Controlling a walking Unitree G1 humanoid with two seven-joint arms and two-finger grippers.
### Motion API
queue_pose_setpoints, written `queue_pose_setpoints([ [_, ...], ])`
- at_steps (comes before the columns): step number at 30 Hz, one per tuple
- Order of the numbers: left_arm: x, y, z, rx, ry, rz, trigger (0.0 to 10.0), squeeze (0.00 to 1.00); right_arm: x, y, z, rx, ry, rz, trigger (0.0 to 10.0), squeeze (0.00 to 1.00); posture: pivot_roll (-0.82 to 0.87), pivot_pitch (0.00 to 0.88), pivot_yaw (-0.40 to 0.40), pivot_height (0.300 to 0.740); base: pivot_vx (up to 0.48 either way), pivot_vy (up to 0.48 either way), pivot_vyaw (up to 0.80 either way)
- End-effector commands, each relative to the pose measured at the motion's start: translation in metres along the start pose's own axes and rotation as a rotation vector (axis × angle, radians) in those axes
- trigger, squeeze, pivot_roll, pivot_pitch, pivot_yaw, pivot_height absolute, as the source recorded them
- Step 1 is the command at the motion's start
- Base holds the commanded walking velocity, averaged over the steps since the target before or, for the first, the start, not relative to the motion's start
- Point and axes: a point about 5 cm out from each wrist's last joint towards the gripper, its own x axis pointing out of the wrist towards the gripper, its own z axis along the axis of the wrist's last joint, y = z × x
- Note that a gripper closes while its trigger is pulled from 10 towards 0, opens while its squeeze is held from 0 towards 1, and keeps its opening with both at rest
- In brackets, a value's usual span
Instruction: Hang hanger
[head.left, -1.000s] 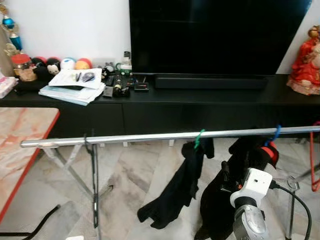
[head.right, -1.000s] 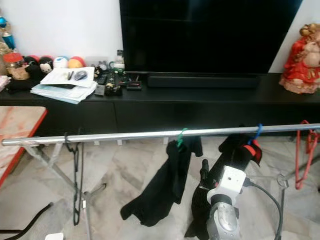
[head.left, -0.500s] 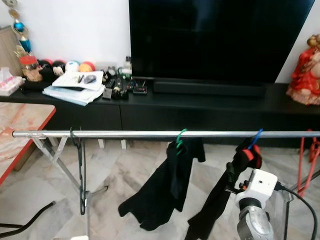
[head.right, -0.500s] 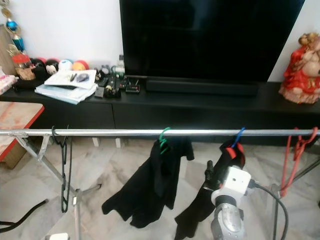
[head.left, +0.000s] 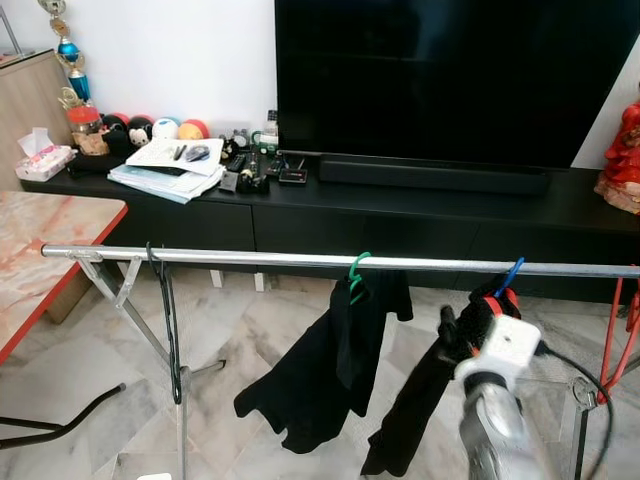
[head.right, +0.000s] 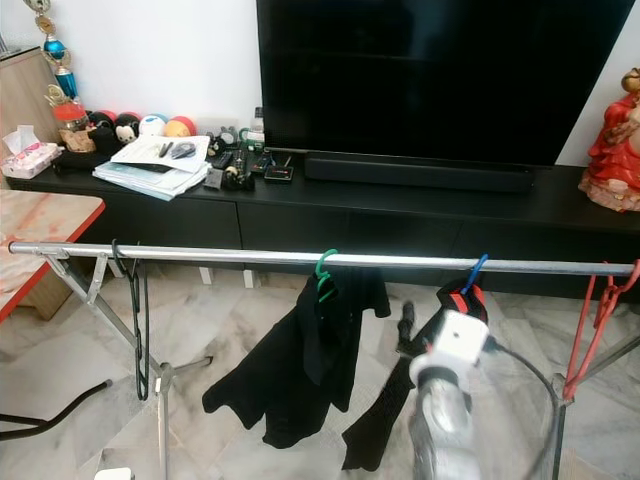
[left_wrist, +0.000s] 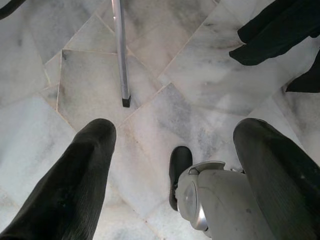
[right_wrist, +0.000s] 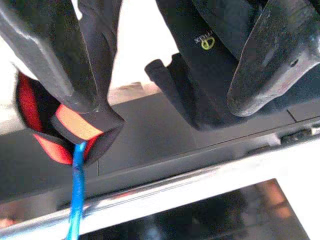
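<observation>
From the left eye view, the scene has shifted since 0.5 s ago, so the camera has moved: the rail (head.left: 300, 259) now slopes slightly down to the right and more of the marble-topped table (head.left: 40, 250) shows. The right arm (head.left: 490, 400) now looks blurred below the blue hanger (head.left: 508, 276). 4 hangers hook on the rail: a bare black hanger (head.left: 170, 320) near its left end, a green hanger (head.left: 356, 278) carrying a black garment (head.left: 330, 370), the blue hanger carrying a black and orange garment (head.left: 440, 390), and a red hanger (head.left: 615, 330) at the far right.

The right eye view gives the same 4 hangers and 2 garments, with the TV (head.right: 440, 75) behind.

In the left wrist view, the left hand (left_wrist: 175, 165) hangs over the marble floor (left_wrist: 75, 75), its 2 fingers spread wide and empty, beside a rack leg (left_wrist: 120, 50).

The right wrist view looks up at the rail; the right hand (right_wrist: 165, 85) has its 2 fingers parted, holding nothing, just under the blue hook.
</observation>
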Motion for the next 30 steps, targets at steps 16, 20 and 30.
queue_pose_setpoints([
  [16, -0.003, -0.004, -0.011, 0.046, 0.036, -0.031, 10.0, 0.0, -0.042, -0.022, -0.009, -0.154, -0.104, 0.02, 10.0, 0.0, 0.08, 0.017, -0.043, 0.74, 0.0, 0.0, 0.0],
  [20, -0.003, -0.004, -0.011, 0.054, 0.035, -0.037, 10.0, 0.0, -0.062, -0.037, -0.011, -0.186, -0.11, -0.001, 10.0, 0.0, 0.06, 0.019, -0.04, 0.74, 0.0, 0.0, 0.0],
  [30, -0.005, 0.008, -0.005, 0.141, -0.005, -0.047, 10.0, 0.0, -0.07, -0.034, -0.005, -0.197, -0.12, 0.011, 10.0, 0.0, 0.07, 0.014, -0.038, 0.74, 0.0, 0.0, 0.0],
])
